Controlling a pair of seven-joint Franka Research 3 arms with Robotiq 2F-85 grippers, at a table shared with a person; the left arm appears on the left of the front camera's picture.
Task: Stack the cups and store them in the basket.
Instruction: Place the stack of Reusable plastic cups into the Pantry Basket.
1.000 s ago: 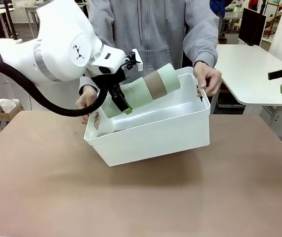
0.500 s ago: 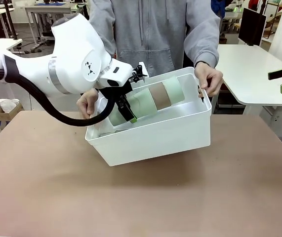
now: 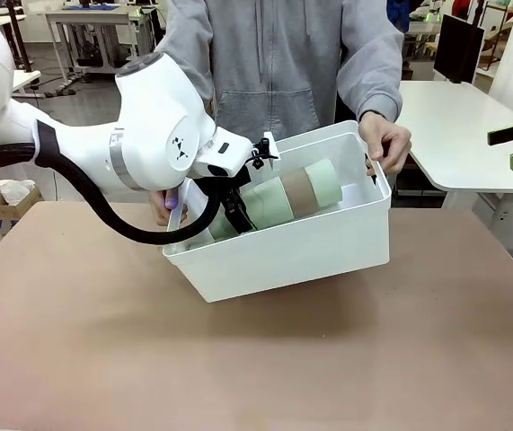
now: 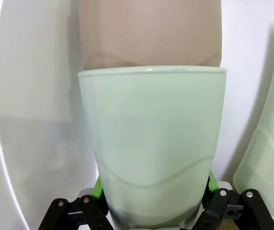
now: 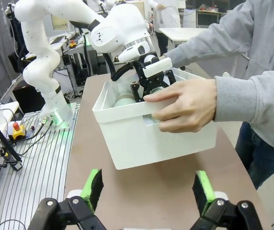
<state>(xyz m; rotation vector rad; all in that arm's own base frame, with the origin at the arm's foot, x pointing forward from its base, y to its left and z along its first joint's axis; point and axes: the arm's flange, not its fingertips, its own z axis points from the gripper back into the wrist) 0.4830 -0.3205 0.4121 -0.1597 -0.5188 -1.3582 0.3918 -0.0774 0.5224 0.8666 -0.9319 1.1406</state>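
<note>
The cups (image 3: pixel 285 196), nested into one long stack of pale green and tan-brown tumblers, lie tilted inside the basket (image 3: pixel 319 242), the stack's upper end pointing toward the far right corner. The basket is a white plastic bin, tipped so that its near left edge sits lower, held up above the brown table (image 3: pixel 256 359).

The left gripper (image 3: pixel 236 214) reaches down into the basket and is clamped on the lower end of the stack. In the left wrist view, its green pads (image 4: pixel 97 188) press against both sides of a pale green cup, with a tan-brown cup (image 4: pixel 148 31) nested into it farther along. Another pale green cup (image 4: pixel 266 143) lies just beside it, at the right edge of that view, against the basket's white inner wall. The left arm comes in from the left side of the front view, its wrist bent over the basket's rim.

The right gripper (image 5: pixel 148 189) hangs well apart from the basket, above the table, with its jaws spread wide and nothing between them.

A person in a grey hooded top stands at the far side. One hand (image 3: pixel 389 144) grips the basket's far right rim; the other hand (image 3: pixel 164 202) holds the left end, partly hidden behind the robot arm.
</note>
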